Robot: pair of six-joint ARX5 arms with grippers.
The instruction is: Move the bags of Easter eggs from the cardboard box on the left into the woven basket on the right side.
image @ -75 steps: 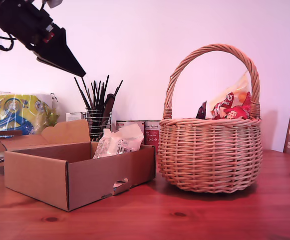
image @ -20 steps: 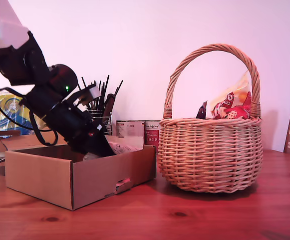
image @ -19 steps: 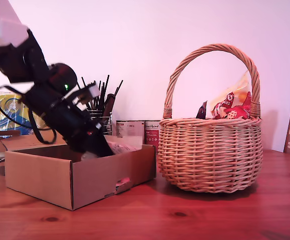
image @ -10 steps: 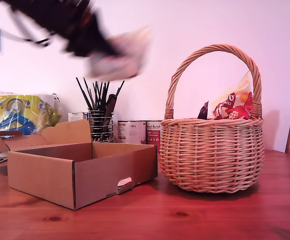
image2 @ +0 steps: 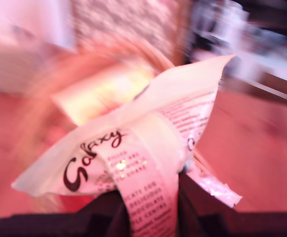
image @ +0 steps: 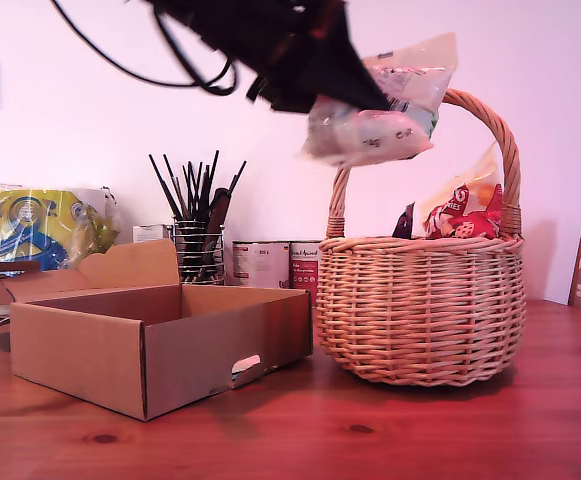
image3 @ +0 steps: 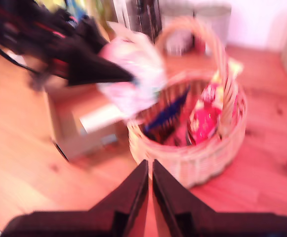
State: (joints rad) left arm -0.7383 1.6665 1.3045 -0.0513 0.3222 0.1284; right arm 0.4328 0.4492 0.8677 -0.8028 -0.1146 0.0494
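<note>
Whitish bag [image: 375, 110] is pinched in my first gripper's [image: 342, 92] fingers, motion-blurred, partly hiding the basket [image: 420, 310] handle.

At 3.8 seconds ago the whitish-clear bag [image: 375, 108] leaned inside the cardboard box [image: 160, 345], against its back wall, and my first claw [image: 370, 100] was raised near the exterior view's upper left. One second ago that claw had descended into the box onto the bag. Half a second ago the bag was airborne above the box. Now the box shows no bag above its walls, and the bag hangs clamped in my first claw beside the arched handle of the woven basket [image: 420, 305], above its rim.
</note>
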